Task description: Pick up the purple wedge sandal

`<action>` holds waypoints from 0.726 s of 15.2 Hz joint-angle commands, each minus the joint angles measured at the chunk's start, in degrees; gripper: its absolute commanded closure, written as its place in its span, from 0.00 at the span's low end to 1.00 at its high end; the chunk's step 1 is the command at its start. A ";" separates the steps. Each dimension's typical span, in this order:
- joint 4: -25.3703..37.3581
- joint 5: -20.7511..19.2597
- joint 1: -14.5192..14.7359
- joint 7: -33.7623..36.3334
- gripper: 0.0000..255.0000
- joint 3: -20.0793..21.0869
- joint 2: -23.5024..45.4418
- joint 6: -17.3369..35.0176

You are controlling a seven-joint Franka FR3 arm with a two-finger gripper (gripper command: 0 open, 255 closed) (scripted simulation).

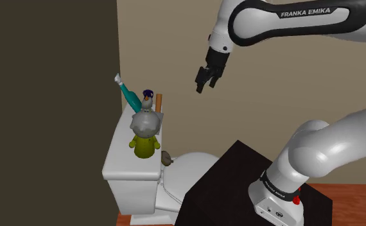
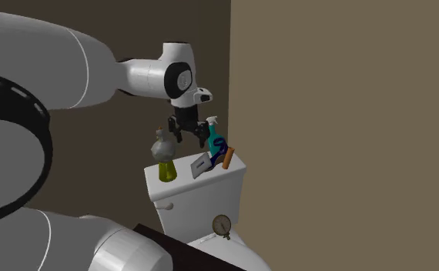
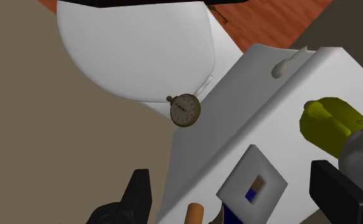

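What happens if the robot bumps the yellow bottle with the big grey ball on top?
The yellow bottle would probably tip easily: the grey ball sits high on it, so it looks top-heavy. It stands close to an edge of the toilet tank lid, so it might fall off. Its rounded body may let it roll.

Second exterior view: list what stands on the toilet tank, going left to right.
Yellow flask with a grey round top → grey wedge-shaped piece → brown stick. The teal spray bottle and the blue thing overlap these, so they are left out.
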 commanded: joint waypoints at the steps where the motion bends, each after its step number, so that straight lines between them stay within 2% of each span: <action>1: 1.04 0.32 -0.49 1.83 0.00 0.67 4.26 4.14; 11: 10.82 -0.74 -2.27 11.97 0.00 3.55 25.06 19.10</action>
